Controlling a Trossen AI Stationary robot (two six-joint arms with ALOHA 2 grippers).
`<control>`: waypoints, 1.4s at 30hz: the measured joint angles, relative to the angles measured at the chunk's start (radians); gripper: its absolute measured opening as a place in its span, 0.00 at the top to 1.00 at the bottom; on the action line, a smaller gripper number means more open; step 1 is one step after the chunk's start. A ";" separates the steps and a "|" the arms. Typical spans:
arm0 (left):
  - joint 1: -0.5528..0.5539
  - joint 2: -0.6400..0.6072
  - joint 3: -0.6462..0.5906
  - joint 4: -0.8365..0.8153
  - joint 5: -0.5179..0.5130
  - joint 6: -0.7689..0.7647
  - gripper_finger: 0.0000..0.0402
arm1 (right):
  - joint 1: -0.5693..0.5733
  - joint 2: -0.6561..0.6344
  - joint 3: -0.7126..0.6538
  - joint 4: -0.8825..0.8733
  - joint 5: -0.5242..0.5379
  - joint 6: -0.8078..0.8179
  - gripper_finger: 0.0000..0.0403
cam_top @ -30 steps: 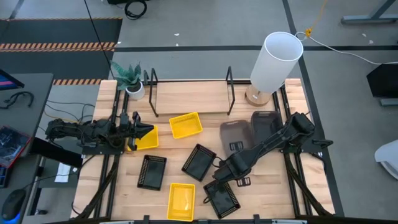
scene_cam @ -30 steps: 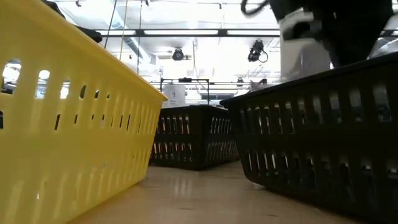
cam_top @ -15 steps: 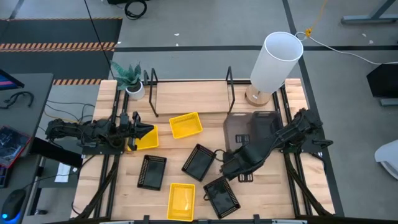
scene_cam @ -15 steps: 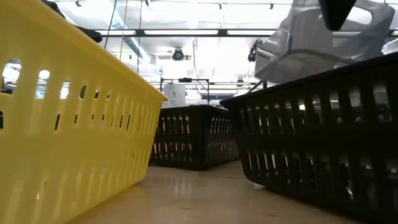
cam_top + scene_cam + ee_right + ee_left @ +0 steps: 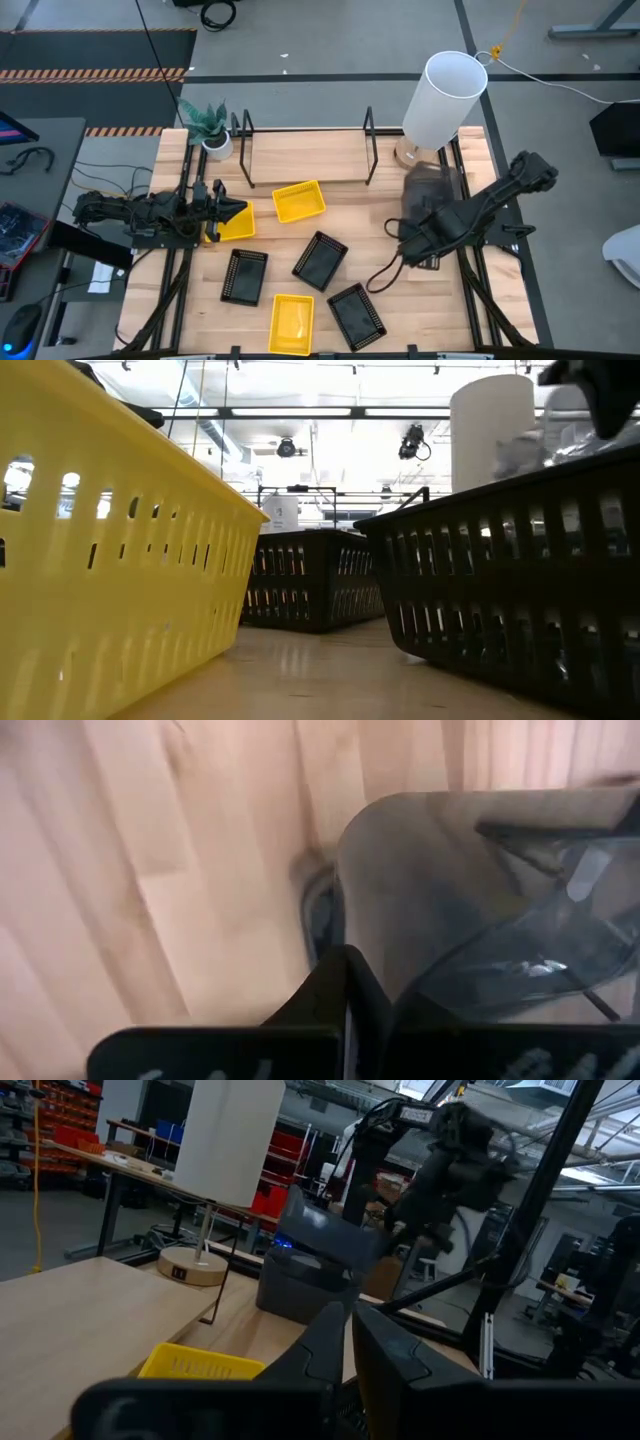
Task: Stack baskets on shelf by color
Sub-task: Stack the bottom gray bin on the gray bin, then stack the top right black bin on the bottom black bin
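Note:
My right gripper (image 5: 410, 238) (image 5: 350, 968) is shut on a dark grey basket (image 5: 432, 190) (image 5: 450, 890), carried above another grey basket (image 5: 318, 915) at the table's right, by the lamp. The shelf (image 5: 305, 160), a light board with black wire uprights, stands at the far edge. Three yellow baskets (image 5: 298, 200) (image 5: 236, 226) (image 5: 291, 323) and three black baskets (image 5: 245, 275) (image 5: 320, 260) (image 5: 357, 315) sit flat on the table. My left gripper (image 5: 237, 211) (image 5: 350, 1325) is shut, over the left yellow basket; whether it touches it is hidden. My right gripper pinches the grey basket's rim (image 5: 385, 960) at its near end between the two fingers, coming from the table's right side and slanting down. The basket is lifted clear and tilted, hanging over the other grey basket.
A tall white lamp (image 5: 445, 100) with a round wooden base (image 5: 412, 155) stands at the far right corner, right behind the grey baskets. A small potted plant (image 5: 210, 132) sits at the shelf's left end. A cable (image 5: 385, 275) loops below the right arm.
My right gripper has moved from the table's near middle toward the right and far edge, rising. The grey basket in it has been lifted clear of the table and carried over the other grey basket. The left arm has kept still.

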 joint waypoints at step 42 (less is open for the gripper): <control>0.000 0.000 0.000 0.000 0.000 0.000 0.91 | -0.024 0.023 -0.033 0.337 -0.170 0.132 0.70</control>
